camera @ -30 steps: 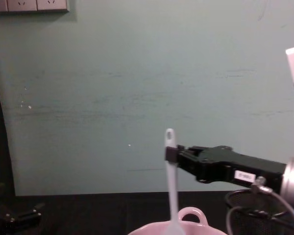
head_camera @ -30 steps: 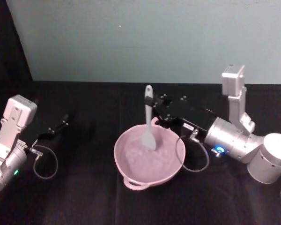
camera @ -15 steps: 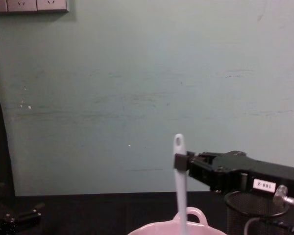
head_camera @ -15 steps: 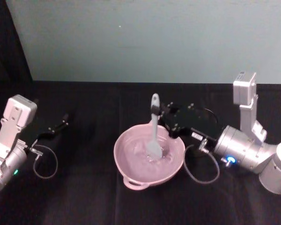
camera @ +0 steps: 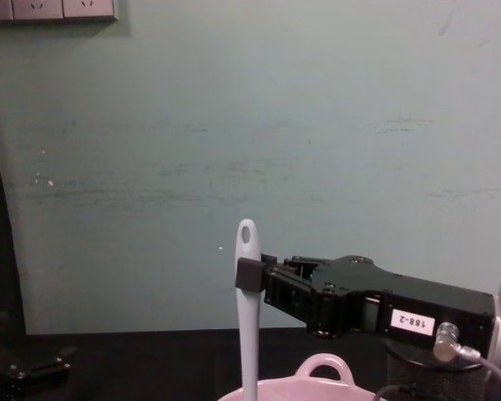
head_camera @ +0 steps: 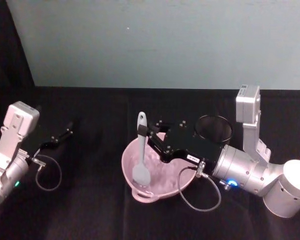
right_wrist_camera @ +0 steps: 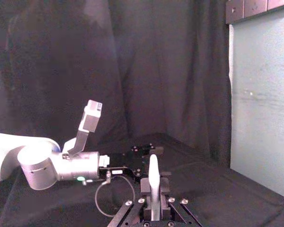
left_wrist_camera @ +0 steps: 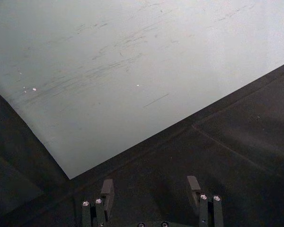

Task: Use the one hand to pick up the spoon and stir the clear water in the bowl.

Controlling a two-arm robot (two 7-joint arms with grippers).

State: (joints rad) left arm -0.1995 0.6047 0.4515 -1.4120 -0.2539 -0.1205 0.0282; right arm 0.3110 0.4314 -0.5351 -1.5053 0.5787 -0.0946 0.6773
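The bowl (head_camera: 126, 170) sits nearest on the black worktop (head_camera: 90, 210), and the spoon (head_camera: 140, 150) stands almost upright in it, blade down by the left rim. The right gripper (head_camera: 149, 131) reaches in from the right, jaws clenched on the upper handle. A mesh cup (head_camera: 213, 129) stands behind. The left gripper (left_wrist_camera: 150, 183) rests far left, jaws released. The water is hard to make out.
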